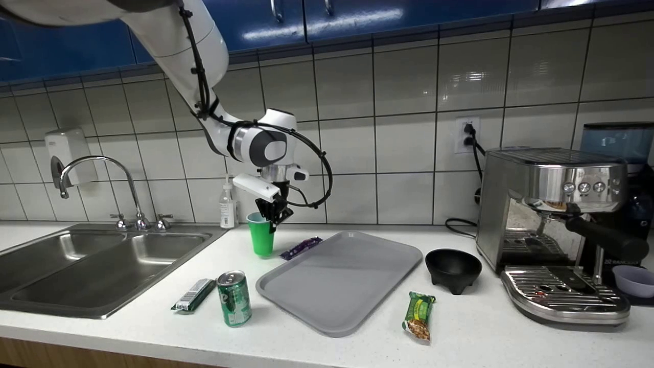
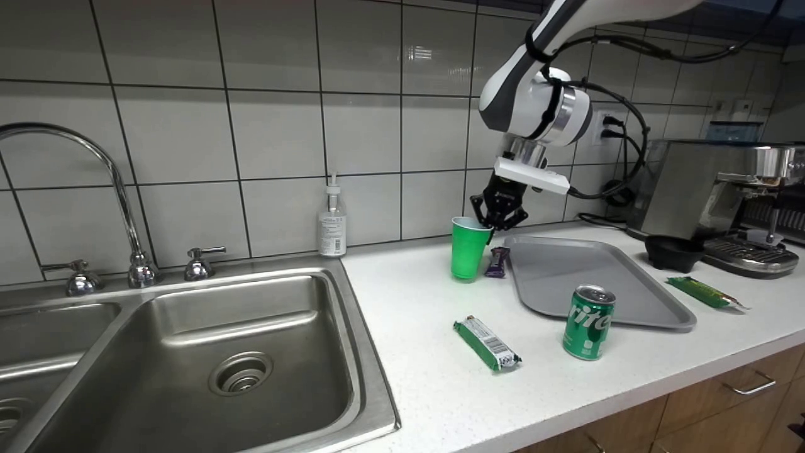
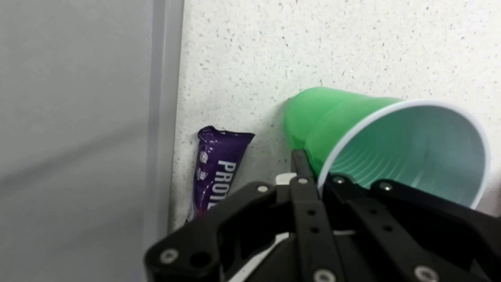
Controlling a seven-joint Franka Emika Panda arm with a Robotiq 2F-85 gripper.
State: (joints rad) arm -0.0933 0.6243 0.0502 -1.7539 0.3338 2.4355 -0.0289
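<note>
Wrist view shows my tool (image 3: 320, 172) pinching the green cup (image 3: 381, 135) by its rim, so grabbing seems done and I'd lift gently next.

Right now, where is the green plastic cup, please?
In an exterior view, the green plastic cup stands on the white counter, left of the flat grey tray and beside the purple-wrapped bar; in the wrist view, black jaws clamp the cup's rim.
</note>
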